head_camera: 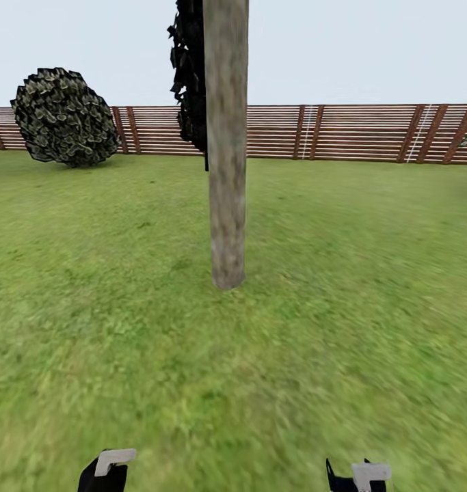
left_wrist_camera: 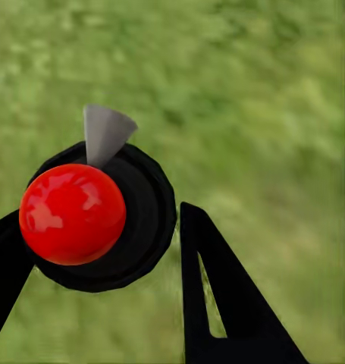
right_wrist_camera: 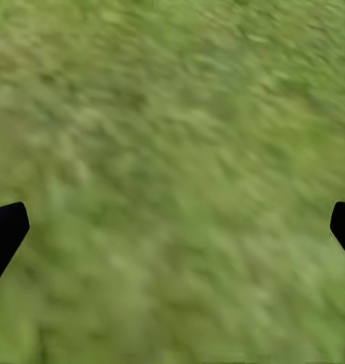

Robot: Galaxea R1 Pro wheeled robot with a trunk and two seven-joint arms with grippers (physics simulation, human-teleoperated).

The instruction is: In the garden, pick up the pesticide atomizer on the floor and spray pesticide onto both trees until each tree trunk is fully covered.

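A thick pale grey-brown tree trunk (head_camera: 227, 171) rises from the grass straight ahead in the head view, some way beyond my arms. In the left wrist view the pesticide atomizer (left_wrist_camera: 89, 220), a round black body with a glossy red ball top and a grey cone nozzle, sits between the black fingers (left_wrist_camera: 217, 296) of my left gripper (left_wrist_camera: 96, 220), which is shut on it. My right gripper (right_wrist_camera: 172, 220) hangs open over bare grass, its fingertips at the picture's two sides. The ends of both arms (head_camera: 107, 471) (head_camera: 359, 476) peek in at the head view's lower edge.
A brown slatted fence (head_camera: 342, 133) closes the lawn at the back. A round dark bush (head_camera: 63, 117) stands far left by the fence. A dark bushy tree (head_camera: 191, 75) stands just behind the trunk. Open grass (head_camera: 342, 307) lies all around.
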